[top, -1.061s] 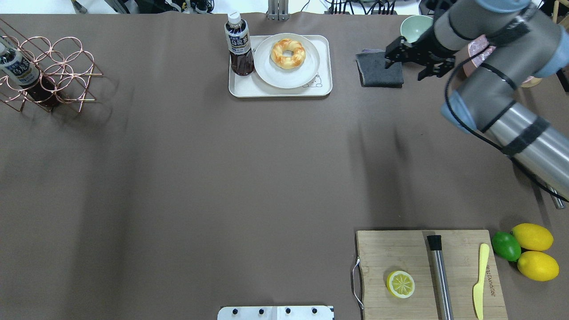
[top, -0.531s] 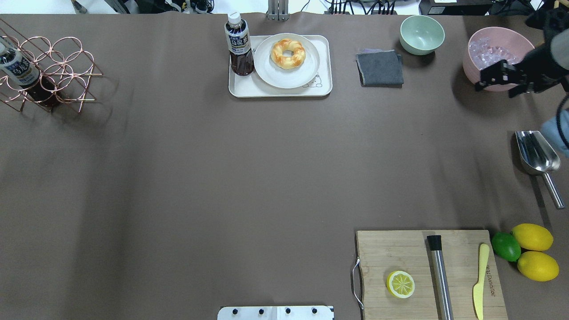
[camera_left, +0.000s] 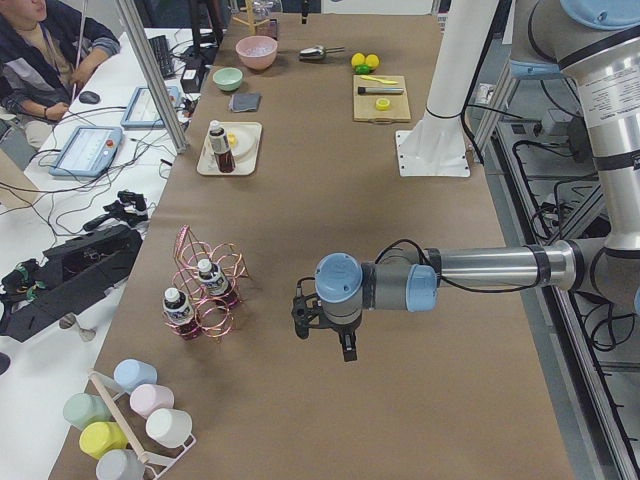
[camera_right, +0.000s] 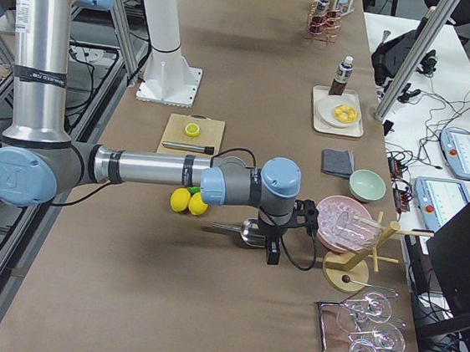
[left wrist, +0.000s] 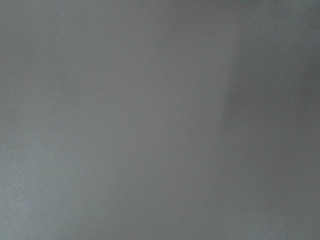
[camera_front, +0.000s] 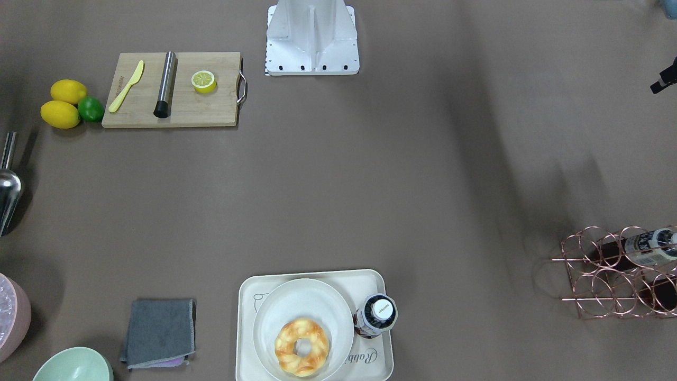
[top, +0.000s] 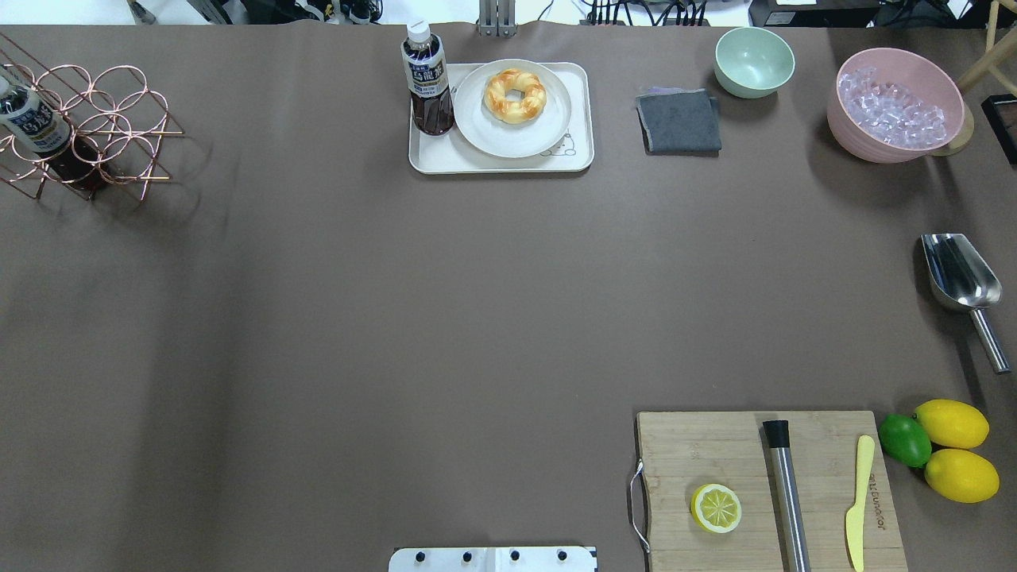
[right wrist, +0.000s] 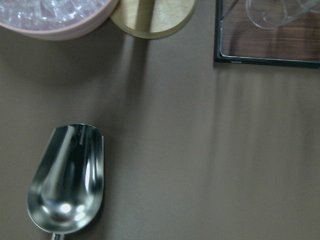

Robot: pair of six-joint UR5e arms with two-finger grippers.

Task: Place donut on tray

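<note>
1. The left end effector [camera_left: 323, 340] shows only side-on, hanging above the brown surface [top: 397, 318] near the copper wire rack [camera_left: 205, 290], and it stands wide open.
2. The right end effector [camera_right: 290, 232], also seen only from the side, hangs above the steel scoop [top: 957, 274], near the pink bowl of ice [top: 874, 151]. It is wide open too.
3. The golden-orange twisted ring donut [top: 515, 95] lies flat on a round white plate [top: 493, 135]. The plate sits on the cream-white rectangular tray [top: 429, 155] at the far middle.
4. A dark tea bottle [top: 429, 79] stands upright on the tray, just left of the plate.
</note>
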